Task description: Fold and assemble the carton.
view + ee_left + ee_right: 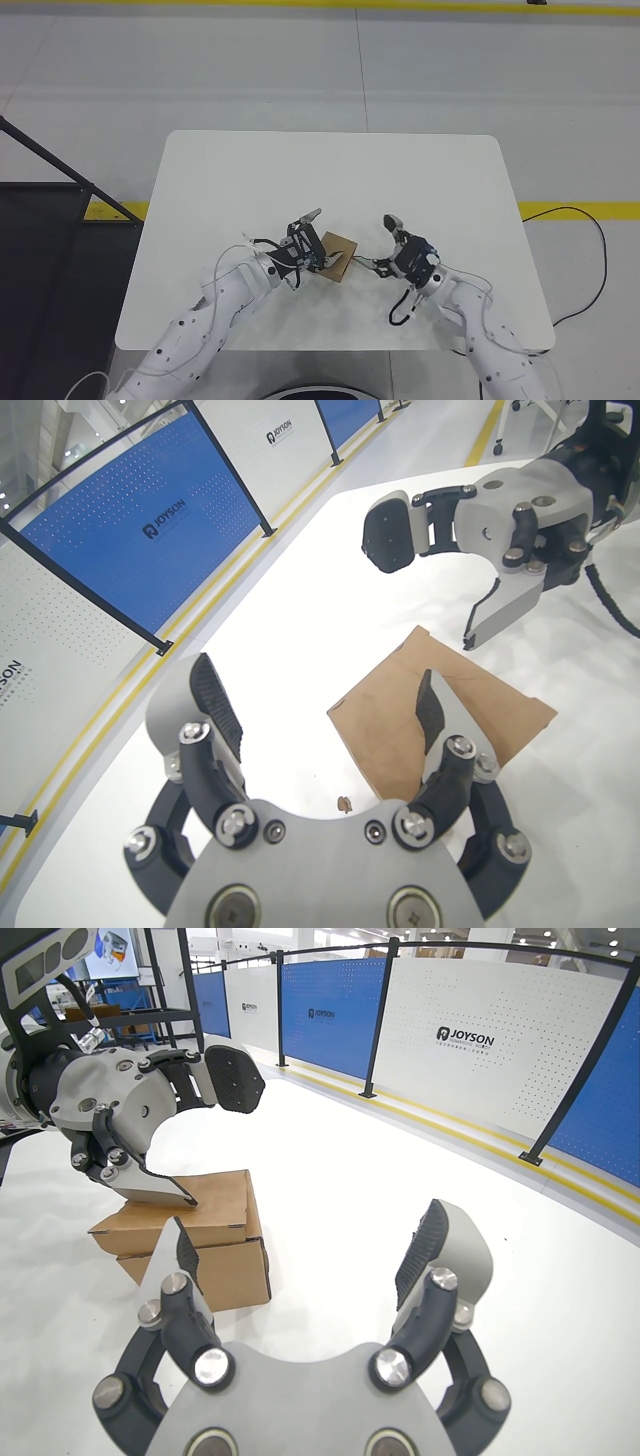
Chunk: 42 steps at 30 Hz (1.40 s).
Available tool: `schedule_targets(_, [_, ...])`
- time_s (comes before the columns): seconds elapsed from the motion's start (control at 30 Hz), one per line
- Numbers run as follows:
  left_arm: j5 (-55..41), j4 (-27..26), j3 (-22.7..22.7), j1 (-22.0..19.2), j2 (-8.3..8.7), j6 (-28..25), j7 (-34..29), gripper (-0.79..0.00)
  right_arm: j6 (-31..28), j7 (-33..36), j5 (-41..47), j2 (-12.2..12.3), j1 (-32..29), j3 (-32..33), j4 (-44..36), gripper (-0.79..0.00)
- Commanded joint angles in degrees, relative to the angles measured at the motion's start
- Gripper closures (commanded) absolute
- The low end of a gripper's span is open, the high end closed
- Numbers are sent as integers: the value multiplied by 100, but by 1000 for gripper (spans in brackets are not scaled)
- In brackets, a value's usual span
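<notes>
A white table (420, 180) bears a brown carton (338, 257) toward the robot's side.

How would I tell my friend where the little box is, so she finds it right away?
Look at the white table, near the middle, a little toward the robot, between the open left gripper and open right gripper. There sits the carton: the only box on the table, plain brown cardboard against all the white and grey.

Matt cardboard carton (225, 1273), smooth table (400, 180), metal left end effector (315, 667), ribbed black pads (217, 705)
</notes>
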Motion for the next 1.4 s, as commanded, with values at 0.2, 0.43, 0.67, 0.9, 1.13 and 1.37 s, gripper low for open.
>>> schedule_targets(0.2, [-21,21,-1,5,-8,15,0,-785,-38,79,-306,53,-255,28,-537,-785])
schedule_targets(0.43, [-27,32,-1,4,-13,11,24,-785,73,344,-528,67,-348,-14,-897,-785])
schedule_targets(0.67, [-45,64,-14,3,-17,18,41,-785,187,694,-655,49,-285,-130,-930,-785])
schedule_targets(0.9, [-52,81,-25,7,-19,18,69,-785,152,741,-643,55,-275,-123,-900,-785])
schedule_targets(1.13, [-39,81,-23,2,-23,9,72,-785,131,739,-650,63,-290,-117,-895,-785])
schedule_targets(1.37, [-32,82,-22,-5,-26,-6,69,-785,-2,808,-631,60,-230,-178,-803,-785])
